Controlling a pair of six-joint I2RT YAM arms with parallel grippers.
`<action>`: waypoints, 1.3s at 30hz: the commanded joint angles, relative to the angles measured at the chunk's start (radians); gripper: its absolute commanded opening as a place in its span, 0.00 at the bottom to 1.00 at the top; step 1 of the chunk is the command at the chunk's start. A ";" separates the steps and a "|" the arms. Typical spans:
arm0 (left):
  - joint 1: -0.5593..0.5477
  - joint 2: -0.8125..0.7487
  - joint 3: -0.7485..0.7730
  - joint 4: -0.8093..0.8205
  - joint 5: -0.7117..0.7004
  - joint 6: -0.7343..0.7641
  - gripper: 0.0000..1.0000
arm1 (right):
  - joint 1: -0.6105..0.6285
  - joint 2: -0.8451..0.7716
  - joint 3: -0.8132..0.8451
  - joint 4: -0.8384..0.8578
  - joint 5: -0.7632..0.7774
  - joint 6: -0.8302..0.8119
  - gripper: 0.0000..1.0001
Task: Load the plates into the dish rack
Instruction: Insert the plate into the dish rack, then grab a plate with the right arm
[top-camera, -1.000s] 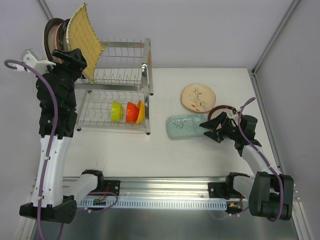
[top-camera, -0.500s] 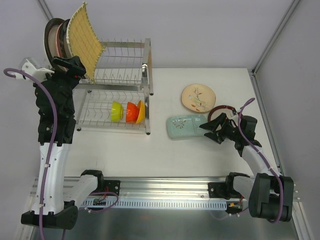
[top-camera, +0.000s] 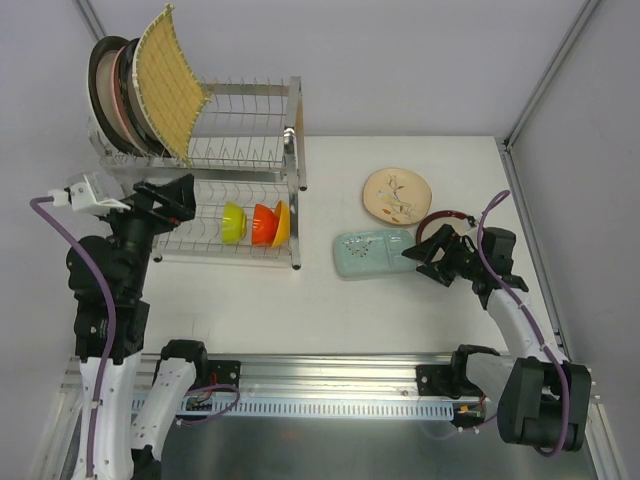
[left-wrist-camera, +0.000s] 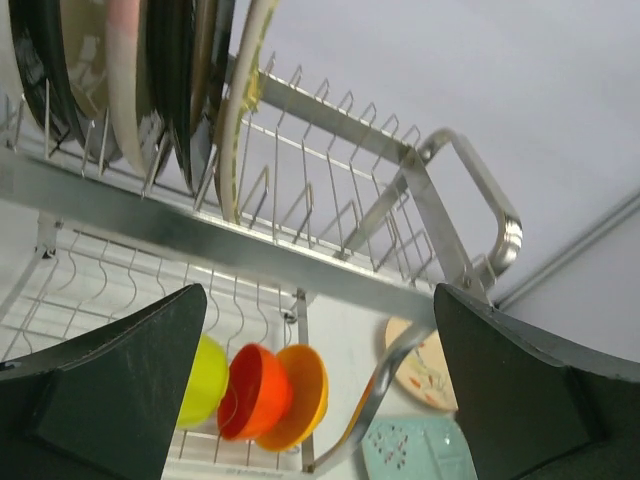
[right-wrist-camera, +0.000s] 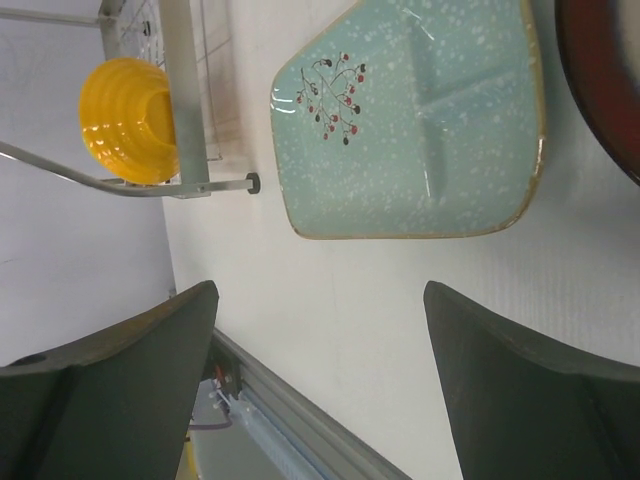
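Mid-load: the right gripper (right-wrist-camera: 315, 300) hangs open by the teal dish (right-wrist-camera: 410, 120), likely needing to clamp its rim; the left gripper (left-wrist-camera: 320, 295) gapes empty.

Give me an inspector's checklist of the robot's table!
Surface: white table, no spills seen.
Job's things: dish rack holds round plates and yellow woven square upright on top; teal dish, floral plate, red-rimmed plate lie on the table.
Clutter: green bowl, orange bowl, yellow bowl on lower tier.
Hands: left hand open, empty, near the rack; right hand open, empty, beside teal dish.
Cables: purple cables along both arms.
Surroundings: grey walls, metal rail.
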 joint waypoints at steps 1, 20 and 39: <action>0.007 -0.093 -0.056 -0.041 0.115 0.080 0.99 | 0.019 -0.030 0.055 -0.089 0.085 -0.077 0.89; 0.004 -0.515 -0.541 -0.098 0.322 0.161 0.99 | 0.116 0.084 0.106 -0.129 0.383 -0.038 0.84; -0.003 -0.507 -0.596 -0.099 0.304 0.163 0.99 | 0.190 0.291 0.160 -0.069 0.454 -0.053 0.46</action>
